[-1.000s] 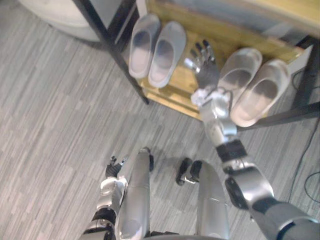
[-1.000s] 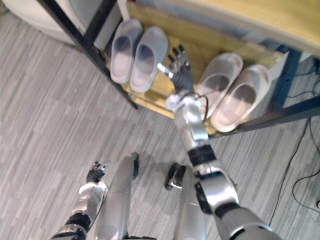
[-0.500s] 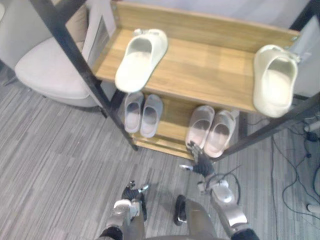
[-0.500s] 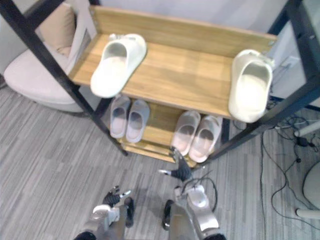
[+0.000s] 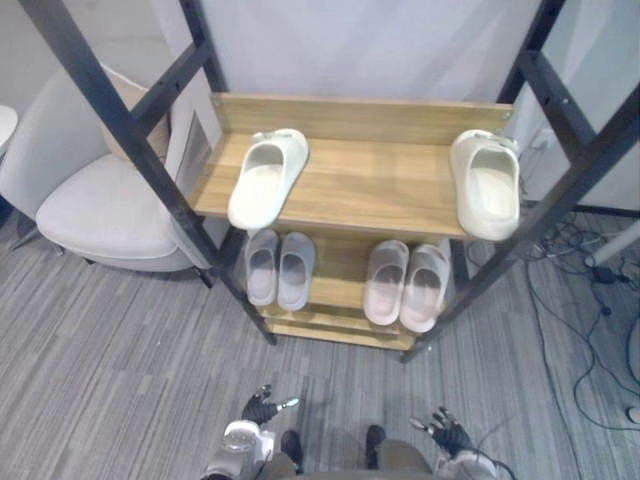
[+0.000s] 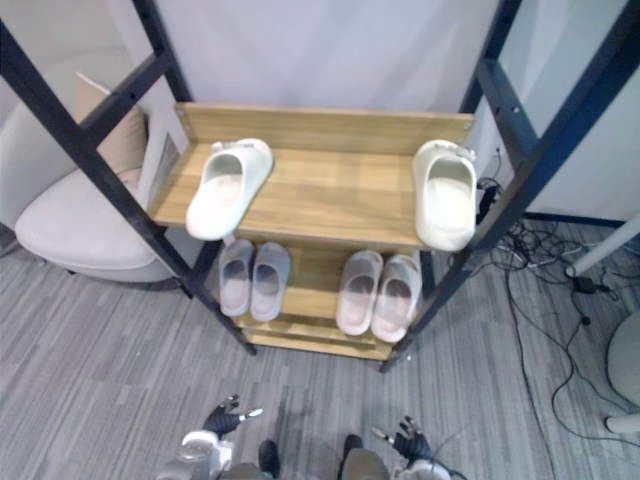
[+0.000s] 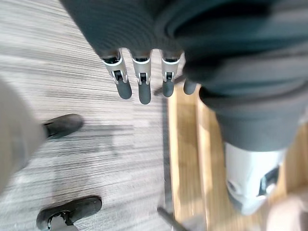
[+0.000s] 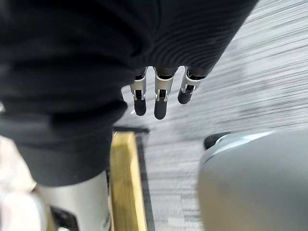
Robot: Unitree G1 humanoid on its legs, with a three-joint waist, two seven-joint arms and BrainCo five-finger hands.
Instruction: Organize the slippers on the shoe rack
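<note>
Two hands low, left hand [image 5: 262, 408], right hand [image 5: 447, 432], fingers [image 7: 123, 90] seemingly straight and apart, cream slippers [image 5: 267, 178] well apart on shoe rack [image 5: 380, 190].

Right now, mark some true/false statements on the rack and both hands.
1. The cream slippers sit together as a pair on the upper shelf. False: the left cream slipper and the right cream slipper lie at opposite ends.
2. The lower shelf holds a grey pair on the left and a pink pair on the right. True.
3. The right hand grips a slipper. False: it is open and holds nothing.
4. The left hand is open and holds nothing. True.
</note>
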